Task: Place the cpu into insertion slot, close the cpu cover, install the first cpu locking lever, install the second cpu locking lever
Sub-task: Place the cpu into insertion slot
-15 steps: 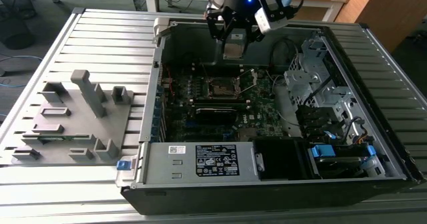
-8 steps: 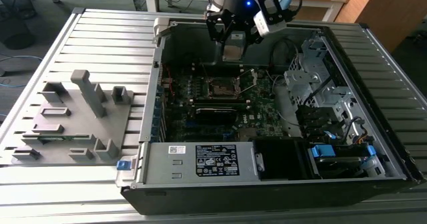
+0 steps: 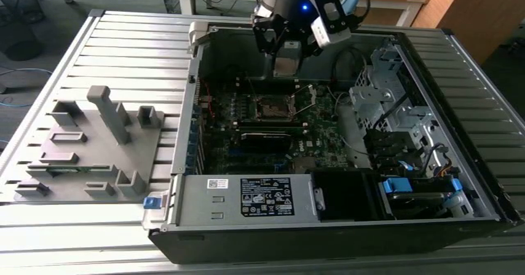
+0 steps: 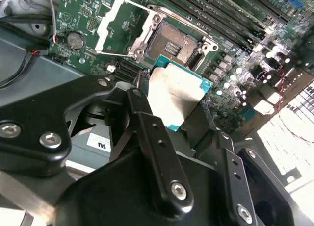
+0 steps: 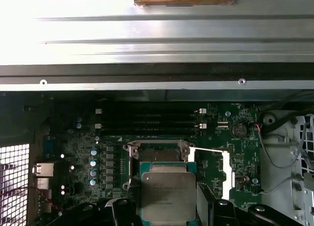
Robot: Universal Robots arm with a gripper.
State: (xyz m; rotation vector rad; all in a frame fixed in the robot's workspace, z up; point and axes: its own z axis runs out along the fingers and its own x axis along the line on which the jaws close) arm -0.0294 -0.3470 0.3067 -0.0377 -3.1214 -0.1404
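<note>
My gripper (image 3: 284,63) hangs over the open computer case, shut on the cpu (image 3: 284,67). Both wrist views show the cpu (image 4: 174,96) (image 5: 168,194) as a flat square chip with a dull silver top and a teal edge. It sits between the dark fingers (image 4: 142,113), just above the board and apart from it. The insertion slot (image 4: 176,43) (image 5: 159,153) (image 3: 272,107) lies bare with its dark centre showing, a short way beyond the chip. The cpu cover (image 4: 120,27) (image 5: 225,169) is swung open to one side of the socket.
Memory slots (image 5: 147,119) run beside the socket. A long black card (image 3: 267,135) lies nearer the power supply box (image 3: 267,196). A drive cage (image 3: 385,103) with cables stands at the exterior view's right. A grey fixture (image 3: 90,146) lies on the slatted table at the exterior view's left.
</note>
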